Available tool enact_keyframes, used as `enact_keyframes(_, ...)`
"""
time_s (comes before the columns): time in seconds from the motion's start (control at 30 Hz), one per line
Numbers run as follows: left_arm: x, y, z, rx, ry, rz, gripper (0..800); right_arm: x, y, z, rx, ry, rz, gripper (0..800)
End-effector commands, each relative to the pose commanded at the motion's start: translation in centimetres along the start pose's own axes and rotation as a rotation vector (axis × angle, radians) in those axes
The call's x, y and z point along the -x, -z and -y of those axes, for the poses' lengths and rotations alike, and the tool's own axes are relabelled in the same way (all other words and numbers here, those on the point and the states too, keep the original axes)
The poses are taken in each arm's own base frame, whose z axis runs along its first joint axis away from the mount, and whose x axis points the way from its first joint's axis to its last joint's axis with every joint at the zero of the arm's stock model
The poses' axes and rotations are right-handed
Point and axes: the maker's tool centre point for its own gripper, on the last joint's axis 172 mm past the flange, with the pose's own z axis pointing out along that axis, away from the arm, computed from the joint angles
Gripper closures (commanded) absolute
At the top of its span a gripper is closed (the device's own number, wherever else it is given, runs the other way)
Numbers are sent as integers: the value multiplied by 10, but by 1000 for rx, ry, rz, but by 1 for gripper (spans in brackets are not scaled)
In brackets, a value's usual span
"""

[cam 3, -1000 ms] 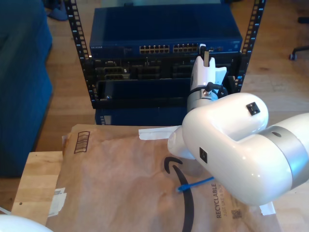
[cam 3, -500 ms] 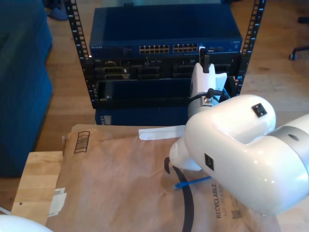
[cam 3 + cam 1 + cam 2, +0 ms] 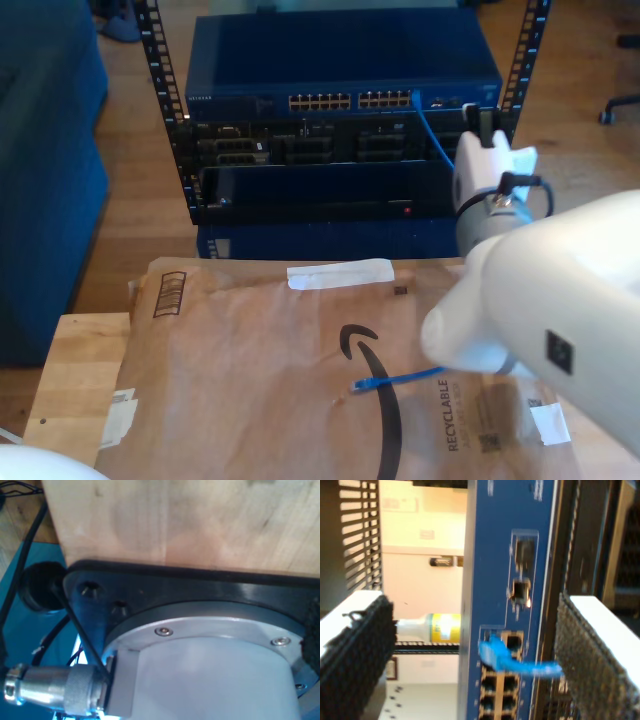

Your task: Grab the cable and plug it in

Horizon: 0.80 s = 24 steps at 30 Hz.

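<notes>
- Reaching toward the blue switch (image 3: 340, 55) in the rack, my second gripper (image 3: 485, 135) hangs just off its face beside the last port — pads (image 3: 592, 650) spread wide, holding nothing.
- One end of the cable (image 3: 512, 662) sits plugged into a port on the switch; from there it runs past one pad.
- Its other plug (image 3: 357, 384) lies loose on the brown paper (image 3: 250, 360) below the switch — the arm hides the middle stretch.
- My first gripper: jaws open; its camera sees an arm base (image 3: 210, 670) and wood.
</notes>
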Motion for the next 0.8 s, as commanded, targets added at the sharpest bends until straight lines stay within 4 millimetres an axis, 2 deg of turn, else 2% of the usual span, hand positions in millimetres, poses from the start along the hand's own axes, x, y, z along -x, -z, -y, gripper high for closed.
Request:
enact_keyframes(0.07, 0, 0, 0, 0, 0, 0, 0, -13, -7, 3, 37, 37, 31, 325)
enact_keyframes(0.13, -1, 1, 0, 0, 0, -2, 0, -20, -9, -5, 111, 117, 77, 234)
enact_keyframes(0.2, 0, 0, 0, 0, 0, 0, 0, -41, -8, -17, 204, 209, 103, 183)
enact_keyframes(0.3, 0, 0, 0, 0, 0, 0, 0, -76, -3, -35, 323, 337, 125, 142)
enact_keyframes(0.4, 0, 0, 0, 0, 0, 0, 0, -120, 6, -55, 442, 430, 113, 119)
enact_keyframes(0.47, 0, 0, 0, 0, 0, 0, 0, -154, 17, -64, 510, 440, 76, 17)
enact_keyframes(0.5, 0, 0, 0, 0, 0, 0, 0, -174, 25, -65, 546, 447, 53, 6)
enact_keyframes(0.6, 0, 0, 0, 0, 0, 0, 0, -236, 62, -93, 732, 493, -4, 4)
enact_keyframes(0.73, 0, 0, 0, 0, 0, 0, 0, -300, 134, -131, 1052, 575, -59, 4)
enact_keyframes(0.8, -1, 1, 0, 0, 0, -2, 0, -322, 173, -146, 1206, 603, -81, 3)
